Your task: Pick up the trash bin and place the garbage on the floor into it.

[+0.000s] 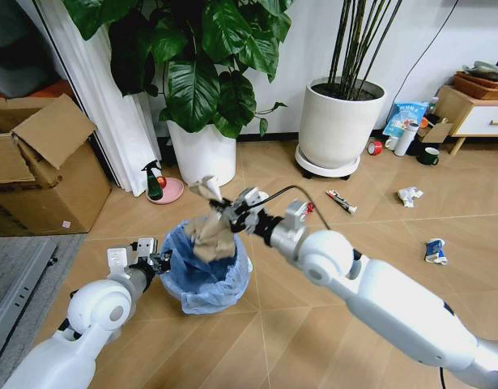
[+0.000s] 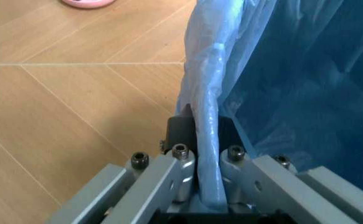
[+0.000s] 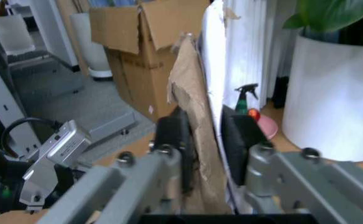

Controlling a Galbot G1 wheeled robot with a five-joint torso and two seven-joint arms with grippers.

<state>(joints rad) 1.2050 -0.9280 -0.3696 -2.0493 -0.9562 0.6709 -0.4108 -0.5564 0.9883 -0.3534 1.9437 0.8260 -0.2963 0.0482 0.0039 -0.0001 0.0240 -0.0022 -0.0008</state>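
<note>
Right claw [image 1: 219, 209] clamps tan paper wad [image 1: 210, 235] over trash bin [image 1: 206, 275] — bin interior hidden; left claw [image 1: 161, 261] pinches rim.

Left arm, white-shelled, reaches forward from the lower left to the near-left rim of the trash bin [image 1: 206, 271]; its left end effector [image 1: 161, 261] is level with that rim, fingers [image 2: 180, 126] pinched together on the rim and its blue liner. Right arm extends from the lower right diagonally across to a point above the trash bin's opening, wrist roughly horizontal, a black cable arching over the wrist. The right end effector [image 1: 226, 212] sits directly over the bin, its fingers [image 3: 172, 135] clamped on a tan paper wad [image 1: 208, 233] that hangs into the bin.
</note>
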